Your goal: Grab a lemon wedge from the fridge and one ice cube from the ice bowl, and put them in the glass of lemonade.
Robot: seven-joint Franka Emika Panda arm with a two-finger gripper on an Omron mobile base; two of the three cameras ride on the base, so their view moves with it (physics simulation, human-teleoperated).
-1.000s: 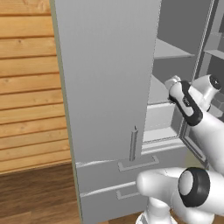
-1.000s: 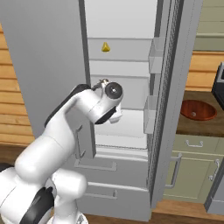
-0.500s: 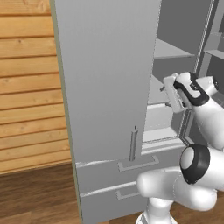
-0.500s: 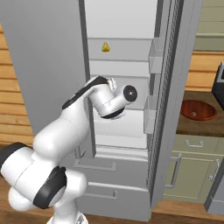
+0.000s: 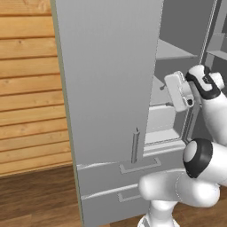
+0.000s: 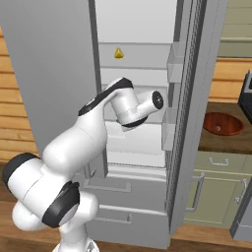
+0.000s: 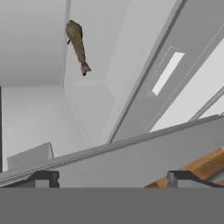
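The grey steel fridge (image 6: 197,98) stands with only the right upper door swung open. A small yellow lemon wedge (image 6: 118,52) lies on an upper shelf inside; the hand view shows a different item, long and brownish, far ahead at upper left. My gripper (image 7: 113,178) is open, its fingertips (image 7: 43,177) wide apart with nothing between them. That gripper (image 5: 176,91) hovers in front of the middle shelves, below the wedge and apart from it. On the counter to the right sits the reddish-brown sink (image 6: 223,123). The glass of lemonade is out of view.
The closed left fridge door (image 5: 106,80) stands as a tall wall close to my arm's left. The right door (image 6: 189,113), with its bins, juts out on the other side. Lower drawers (image 6: 123,197) are closed. Beige cabinets (image 6: 216,192) carry the counter.
The gripper has gone from shut to wide open. The wrist has swung and risen a little toward the fridge interior. The lemon wedge has stayed on its shelf.
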